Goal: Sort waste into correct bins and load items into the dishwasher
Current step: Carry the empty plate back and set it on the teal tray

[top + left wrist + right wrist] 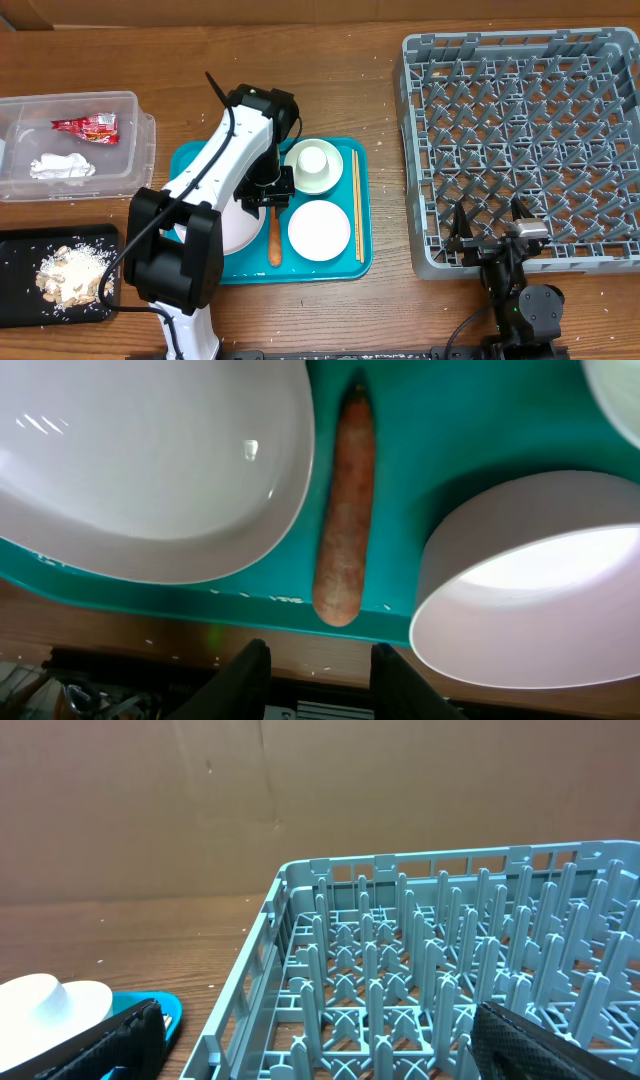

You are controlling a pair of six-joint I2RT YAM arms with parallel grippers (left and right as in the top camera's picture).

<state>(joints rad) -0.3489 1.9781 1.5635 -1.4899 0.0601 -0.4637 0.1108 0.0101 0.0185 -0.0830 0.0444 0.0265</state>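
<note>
The orange carrot-like stick (275, 240) lies on the teal tray (364, 262) between the large white plate (240, 236) and a white bowl (319, 230). My left gripper (272, 200) hovers over the stick's far end, open and empty. In the left wrist view the stick (345, 520) lies ahead of the open fingers (318, 670), between plate (150, 460) and bowl (530, 600). The cup (314, 158) sits in the second bowl (300, 180). Chopsticks (356, 205) lie on the tray's right side. My right gripper (490, 225) is open at the front edge of the grey dish rack (520, 130).
The clear tub (140, 140) at the left holds the red wrapper (87, 126) and the white tissue (62, 167). The black tray (20, 300) at the front left holds pale crumbs (72, 270). The right wrist view shows the rack's pegs (420, 970) between its fingers (315, 1020).
</note>
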